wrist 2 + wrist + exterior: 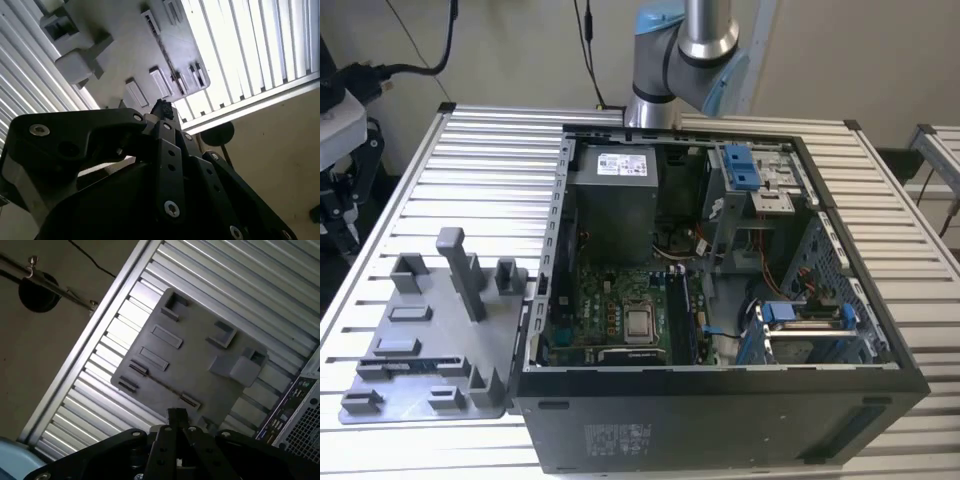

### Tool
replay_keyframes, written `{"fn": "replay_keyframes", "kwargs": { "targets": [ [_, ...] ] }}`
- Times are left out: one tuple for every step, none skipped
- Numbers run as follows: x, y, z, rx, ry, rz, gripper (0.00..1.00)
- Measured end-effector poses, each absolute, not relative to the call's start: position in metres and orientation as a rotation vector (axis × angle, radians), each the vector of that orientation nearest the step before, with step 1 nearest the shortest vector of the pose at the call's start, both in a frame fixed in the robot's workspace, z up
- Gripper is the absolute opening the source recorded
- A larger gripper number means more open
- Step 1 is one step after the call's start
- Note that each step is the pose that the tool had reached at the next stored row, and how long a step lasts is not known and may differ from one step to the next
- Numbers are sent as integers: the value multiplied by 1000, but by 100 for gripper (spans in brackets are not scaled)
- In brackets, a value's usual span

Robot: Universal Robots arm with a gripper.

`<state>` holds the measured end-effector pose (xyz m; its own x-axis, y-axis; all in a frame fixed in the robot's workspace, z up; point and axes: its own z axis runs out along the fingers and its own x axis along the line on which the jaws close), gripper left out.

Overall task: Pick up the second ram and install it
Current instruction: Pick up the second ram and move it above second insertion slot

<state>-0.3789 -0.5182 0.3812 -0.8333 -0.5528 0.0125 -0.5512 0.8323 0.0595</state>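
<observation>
The second ram is a thin dark strip set on edge in the grey plastic holder, at the exterior view's left of the PC case. In both wrist views it reads as a narrow dark line across the holder. My gripper hangs well above the holder, its black fingers closed together with nothing between them. In the second wrist view the fingertips point down toward the holder's edge.
The open PC case lies on the slatted metal table, its motherboard and memory slots exposed. A tall peg rises from the holder. The arm stands behind the case. The table edge is near the holder.
</observation>
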Motion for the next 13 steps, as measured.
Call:
{"fn": "replay_keyframes", "kwargs": {
  "targets": [
    [-379, -518, 381, 926, -2970, -83, 11],
    [-379, -518, 381, 952, -2961, -82, 11],
    [-379, -518, 381, 979, -2952, -82, 11],
    [-379, -518, 381, 1006, -2942, -81, 11],
    [-379, -518, 381, 1031, -2933, -81, 11],
    [-379, -518, 381, 1058, -2923, -80, 11],
    [-379, -518, 381, 1084, -2913, -80, 11],
    [-379, -518, 381, 1110, -2903, -79, 11],
    [-379, -518, 381, 1136, -2892, -79, 11],
    [-379, -518, 381, 1162, -2881, -78, 11],
    [-379, -518, 381, 1188, -2870, -78, 11],
    [-379, -518, 380, 1214, -2859, -77, 11],
    [-379, -518, 380, 1267, -2835, -76, 11]
  ]
}}
